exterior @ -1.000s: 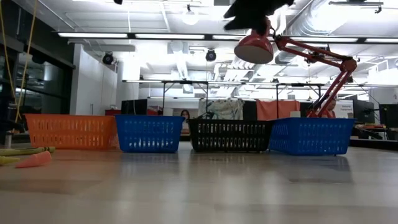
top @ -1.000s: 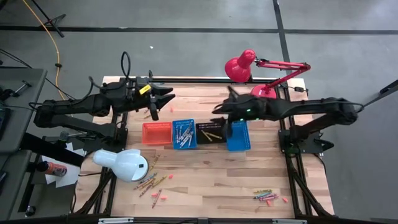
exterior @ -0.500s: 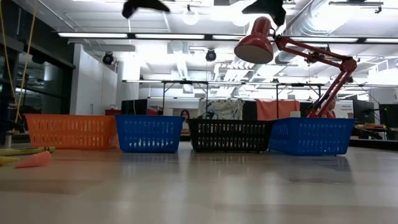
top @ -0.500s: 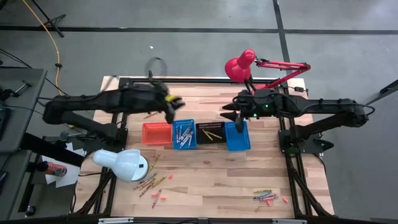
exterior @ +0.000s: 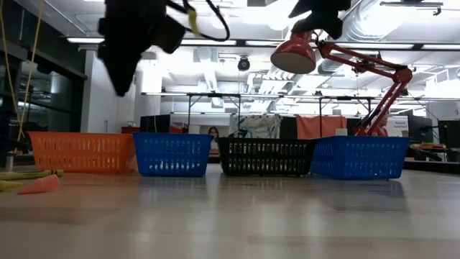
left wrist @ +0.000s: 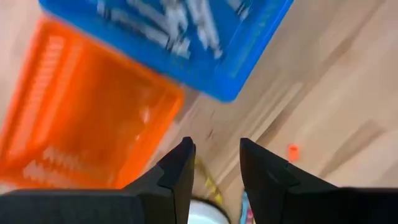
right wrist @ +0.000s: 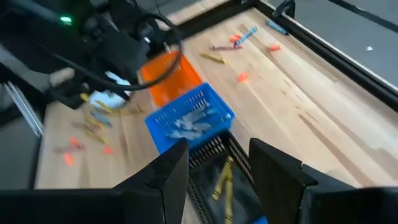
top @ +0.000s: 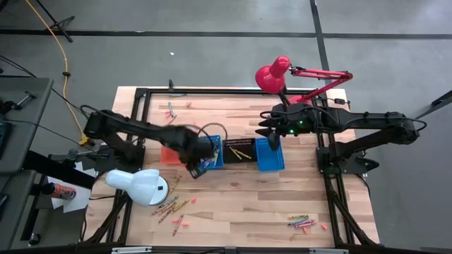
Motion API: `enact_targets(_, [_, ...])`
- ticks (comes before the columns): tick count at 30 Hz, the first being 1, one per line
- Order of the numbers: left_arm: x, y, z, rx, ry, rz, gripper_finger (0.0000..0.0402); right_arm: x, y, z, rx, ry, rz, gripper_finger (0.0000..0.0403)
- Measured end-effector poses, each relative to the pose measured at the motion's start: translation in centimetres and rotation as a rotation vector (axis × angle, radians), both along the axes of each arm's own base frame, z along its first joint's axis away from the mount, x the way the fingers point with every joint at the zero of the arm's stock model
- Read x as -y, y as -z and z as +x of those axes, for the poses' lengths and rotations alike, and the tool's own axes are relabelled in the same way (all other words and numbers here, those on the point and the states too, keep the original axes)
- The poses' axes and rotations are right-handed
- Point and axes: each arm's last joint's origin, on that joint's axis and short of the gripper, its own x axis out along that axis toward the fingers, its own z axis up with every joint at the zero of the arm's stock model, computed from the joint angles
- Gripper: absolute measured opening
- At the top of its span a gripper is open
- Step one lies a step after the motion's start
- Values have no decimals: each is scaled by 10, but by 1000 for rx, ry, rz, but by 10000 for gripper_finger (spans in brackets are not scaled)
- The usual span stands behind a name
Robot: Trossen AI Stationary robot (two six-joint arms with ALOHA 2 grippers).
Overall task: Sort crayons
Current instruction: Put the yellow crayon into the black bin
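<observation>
Crayons lie loose in a near-left pile (top: 169, 208), a near-right pile (top: 302, 222) and a few at the far edge (top: 171, 111). Grey ones fill the left blue basket (left wrist: 180, 37) and yellow ones lie in the black basket (right wrist: 224, 180). My left gripper (left wrist: 214, 162) points down, open with nothing in it, over bare table just near of where the orange basket (top: 176, 149) and that blue basket meet. My right gripper (right wrist: 217, 168) hangs open with nothing in it, high over the black basket (top: 240, 149) and right blue basket (top: 270, 155).
The baskets stand in a row across the table's middle (exterior: 215, 155). A white lamp head (top: 138, 187) sits at the near left beside the loose crayons, and a red desk lamp (top: 272, 74) reaches over the far right. Small orange bits (top: 182, 223) dot the near boards.
My left arm has swung from the table's far side toward the near edge and come down a good way, tipping from nearly level to pointing straight down beside the orange and blue baskets. My right gripper has drawn back slightly toward the table's right.
</observation>
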Motion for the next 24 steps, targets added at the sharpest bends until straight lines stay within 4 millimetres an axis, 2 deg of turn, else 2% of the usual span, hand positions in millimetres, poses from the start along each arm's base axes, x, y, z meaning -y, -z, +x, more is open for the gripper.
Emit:
enact_targets(6, [28,23,6,-74,-156,18,113,0,8,-6,-125,-67,-90,161])
enact_targets(13, [47,42,7,-161,-310,29,113,-3,13,-10,-190,-204,-127,161])
enact_targets(16, [48,51,2,-193,-318,42,113,-3,12,-11,-186,-219,-128,161])
enact_targets(21, [37,80,-16,-331,-349,9,113,-4,12,-13,-185,-211,-91,161])
enact_targets(24, [35,93,-21,-339,-353,-18,113,-4,11,-13,-180,-201,-77,161])
